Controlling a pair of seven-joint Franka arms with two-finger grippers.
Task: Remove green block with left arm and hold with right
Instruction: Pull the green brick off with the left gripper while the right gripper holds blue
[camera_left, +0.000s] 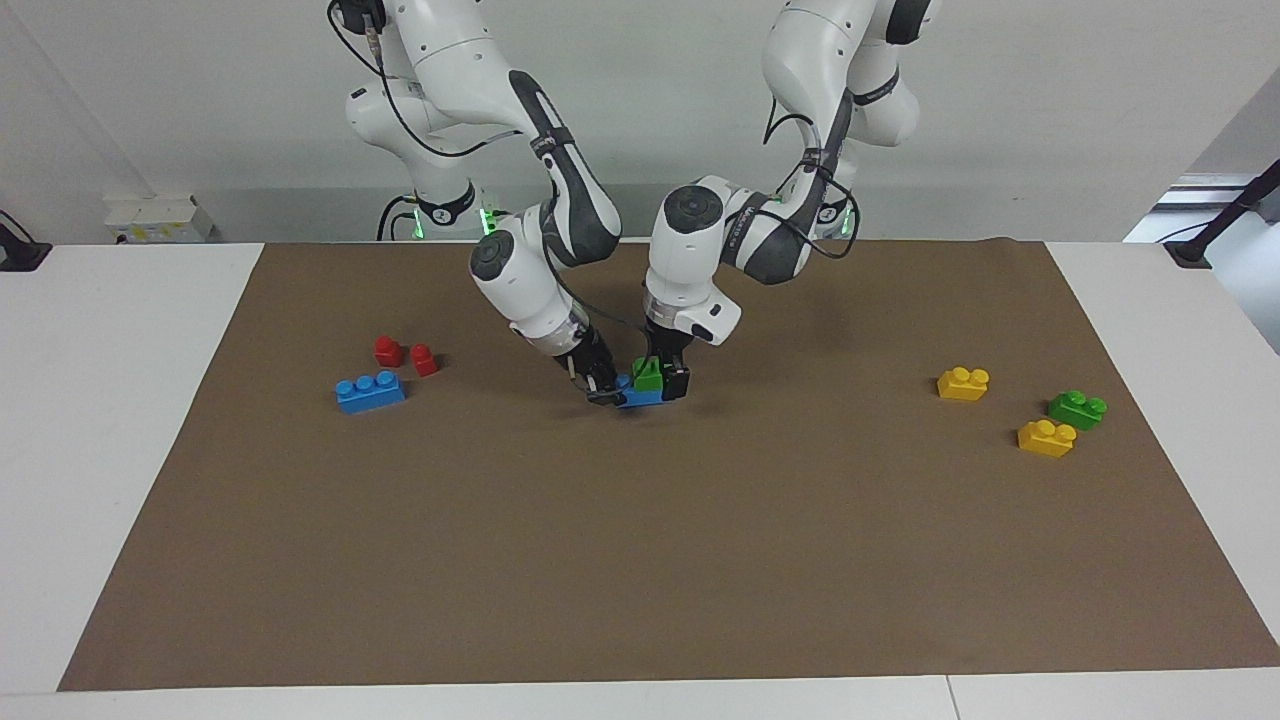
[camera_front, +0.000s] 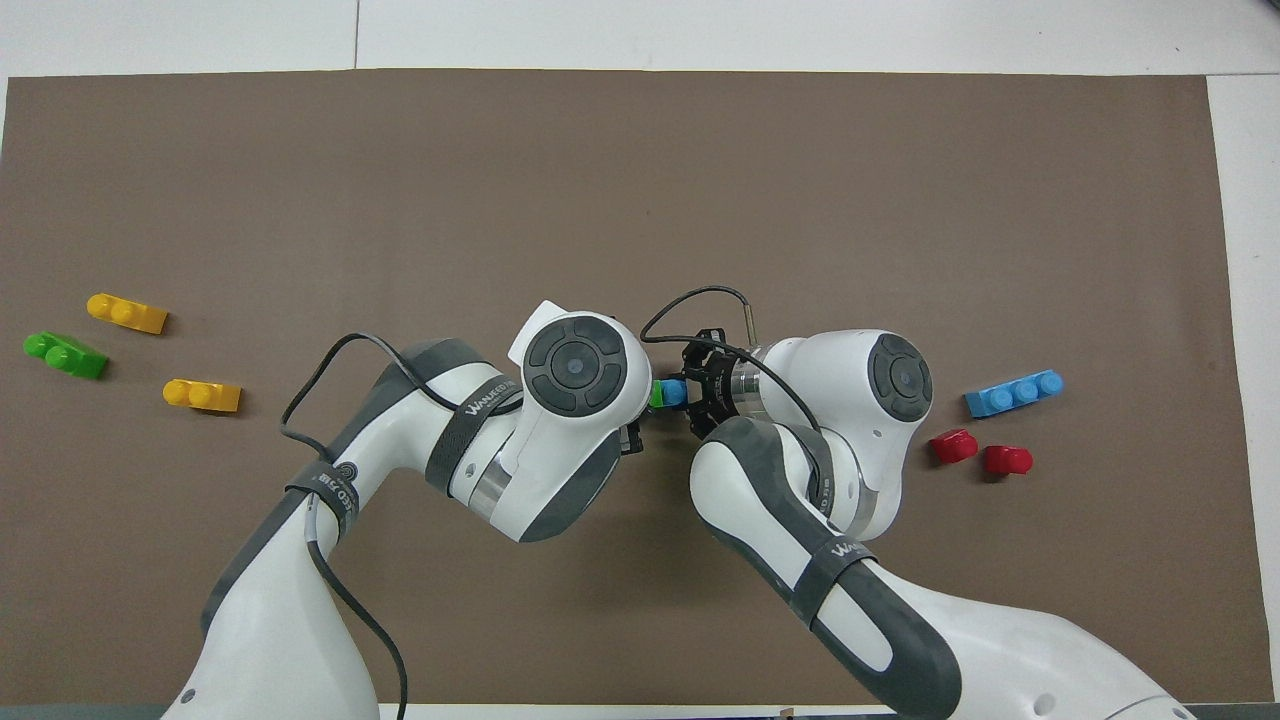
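Note:
The green block (camera_left: 648, 375) sits on top of a blue brick (camera_left: 636, 396) at the middle of the brown mat, just above its surface. My left gripper (camera_left: 662, 384) comes down from above and is closing on the green block, still almost fully open. My right gripper (camera_left: 603, 390) comes in slanted from the right arm's end and is shut on the end of the blue brick. In the overhead view only slivers of the green block (camera_front: 657, 393) and the blue brick (camera_front: 675, 392) show between the two wrists.
Toward the right arm's end lie a three-stud blue brick (camera_left: 370, 391) and two small red blocks (camera_left: 388, 350) (camera_left: 424, 360). Toward the left arm's end lie two yellow bricks (camera_left: 963, 383) (camera_left: 1046, 437) and a darker green brick (camera_left: 1077, 409).

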